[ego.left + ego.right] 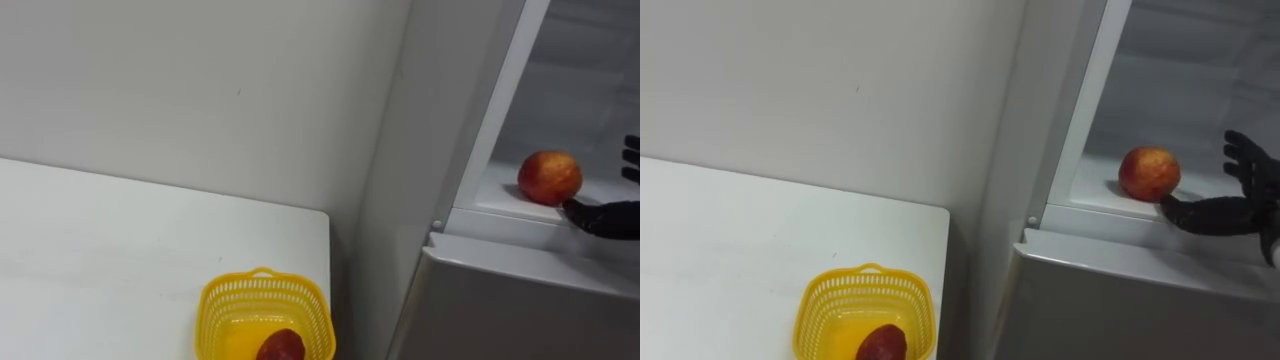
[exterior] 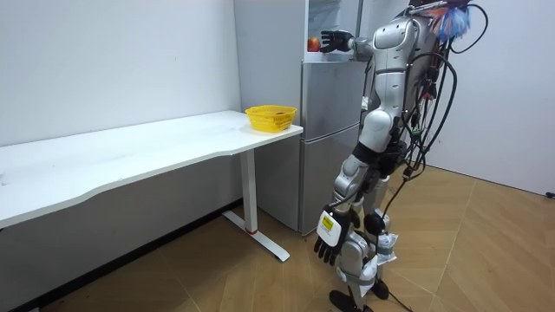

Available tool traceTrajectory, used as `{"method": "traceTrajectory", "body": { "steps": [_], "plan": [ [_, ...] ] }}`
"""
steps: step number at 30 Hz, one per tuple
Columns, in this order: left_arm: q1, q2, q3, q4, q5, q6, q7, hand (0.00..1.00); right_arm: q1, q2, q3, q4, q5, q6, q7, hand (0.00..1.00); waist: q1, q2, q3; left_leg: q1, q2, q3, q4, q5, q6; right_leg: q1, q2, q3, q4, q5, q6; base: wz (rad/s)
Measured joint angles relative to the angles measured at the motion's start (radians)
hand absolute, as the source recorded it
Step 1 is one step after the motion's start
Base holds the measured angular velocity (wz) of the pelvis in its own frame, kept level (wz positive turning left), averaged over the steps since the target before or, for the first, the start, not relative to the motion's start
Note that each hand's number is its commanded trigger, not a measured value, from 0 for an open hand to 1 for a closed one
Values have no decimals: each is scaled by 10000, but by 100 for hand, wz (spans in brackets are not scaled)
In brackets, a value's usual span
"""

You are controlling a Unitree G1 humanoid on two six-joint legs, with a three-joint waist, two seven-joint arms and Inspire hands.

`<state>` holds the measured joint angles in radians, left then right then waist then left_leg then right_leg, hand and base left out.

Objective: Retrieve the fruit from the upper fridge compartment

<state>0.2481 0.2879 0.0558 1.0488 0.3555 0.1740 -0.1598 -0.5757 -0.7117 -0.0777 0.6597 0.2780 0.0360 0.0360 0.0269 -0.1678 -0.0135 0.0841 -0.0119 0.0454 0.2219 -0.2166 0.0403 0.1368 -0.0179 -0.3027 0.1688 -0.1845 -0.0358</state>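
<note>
The fridge (image 1: pixel 480 300) is standing with its upper compartment (image 1: pixel 1200 90) open, beside the white desk (image 1: pixel 120 250). The robot is standing in front of it. A yellow basket (image 1: pixel 207 300) is sitting at the desk's near corner, holding one dark red fruit (image 1: pixel 281 346). The apple (image 1: pixel 1149 173) is resting on the upper shelf. The right robot hand (image 1: pixel 1225 213) is reaching in, fingers spread and released, thumb just beside the apple. The left robot hand (image 2: pixel 330 234) is hanging relaxed. Grasping and carrying out are, I judge, remaining.

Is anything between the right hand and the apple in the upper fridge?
Nothing visible. The open right hand is just right of the apple on the fridge shelf, thumb reaching toward its base.
</note>
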Motion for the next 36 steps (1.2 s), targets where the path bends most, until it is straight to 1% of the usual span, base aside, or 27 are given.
{"method": "traceTrajectory", "body": {
  "steps": [10, 16, 19, 21, 26, 31, 34, 36],
  "plan": [
    [11, 9, 5, 0, 31, -8, -59, 0, -38, -4, 22, -8, 65, -1, 13, 0, 16, -36, -1, -27, -1, -13, 7, 0, 0, 42, 2, 5, 7, -5, -7, 0],
    [101, 54, 5, 0, 29, -92, -107, 0, -78, -4, 137, 20, 552, 11, 99, 0, 8, -39, 5, -21, -1, -11, 10, 0, -1, 47, 5, 20, 10, -7, -9, 0],
    [153, 88, 2, 1, 26, -116, -173, 0, -78, -3, 153, 24, 853, 12, 96, 0, 15, -34, 34, -31, -1, -21, 22, 0, -1, 43, 5, 5, 9, -8, -10, 0],
    [177, 94, 1, 1, 27, -195, -233, 0, -78, -3, 153, 23, 1163, 12, 104, 0, 22, -21, 54, -52, -2, -27, 25, -1, -1, 22, 3, -3, 8, -11, -13, 0],
    [194, 98, 2, 0, 32, -272, -274, 0, -101, -3, 152, 23, 1517, 11, 100, 0, 48, -12, 56, -99, 0, -32, 26, -1, -3, -24, 4, -10, 21, -26, -28, 0],
    [195, 99, 4, 0, 52, -297, -271, 0, -164, -3, 151, 23, 1546, 6, 97, 0, 52, 21, 58, -156, 0, -37, 22, 0, -4, -89, 2, -9, 45, -26, -29, 0],
    [216, 98, -1, 0, 52, -297, -263, 0, -169, -2, 181, 26, 1771, 5, 103, 0, 90, 57, 81, -131, 2, -33, 16, 0, -4, -86, 2, -6, 64, -24, -29, 0],
    [211, 98, -1, -1, 55, -298, -260, 0, -169, -2, 188, 26, 1891, 5, 110, 0, 106, 102, 113, -119, 4, -25, 12, 0, -4, -100, -3, 2, 100, -24, -29, 0]
  ]
}}
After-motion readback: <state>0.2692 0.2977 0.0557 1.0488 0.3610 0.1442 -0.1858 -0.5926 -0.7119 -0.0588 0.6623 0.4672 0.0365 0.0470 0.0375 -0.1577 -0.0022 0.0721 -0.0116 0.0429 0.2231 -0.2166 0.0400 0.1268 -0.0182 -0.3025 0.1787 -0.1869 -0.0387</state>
